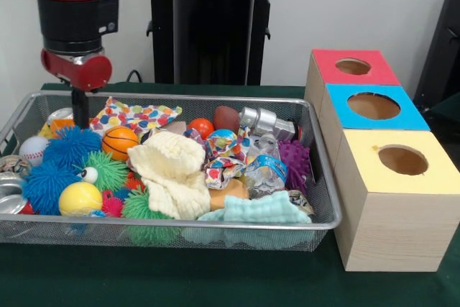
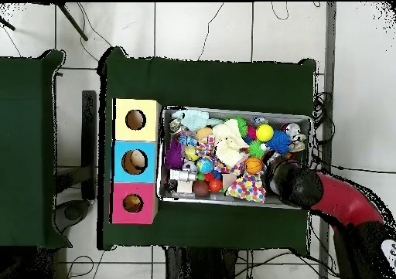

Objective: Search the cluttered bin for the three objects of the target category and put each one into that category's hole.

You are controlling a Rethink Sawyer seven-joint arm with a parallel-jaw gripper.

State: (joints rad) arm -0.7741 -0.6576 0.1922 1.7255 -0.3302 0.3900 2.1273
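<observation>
Front view: bin (image 1: 325,222) crammed with balls, cloths, crumpled bottle (image 1: 264,170).

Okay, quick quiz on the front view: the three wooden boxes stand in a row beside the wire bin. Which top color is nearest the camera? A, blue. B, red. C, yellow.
C: the yellow-topped box sits lowest and largest in the front view, with the blue-topped box behind it and the red-topped hole farthest back, all beside the bin.

wall (image 1: 359,5): plain white | floor (image 2: 201,28): pale tiles, dark grout, loose black cables | surface (image 2: 209,79): dark green cloth | second green-covered table (image 2: 27,148) beside it, gap between
</observation>
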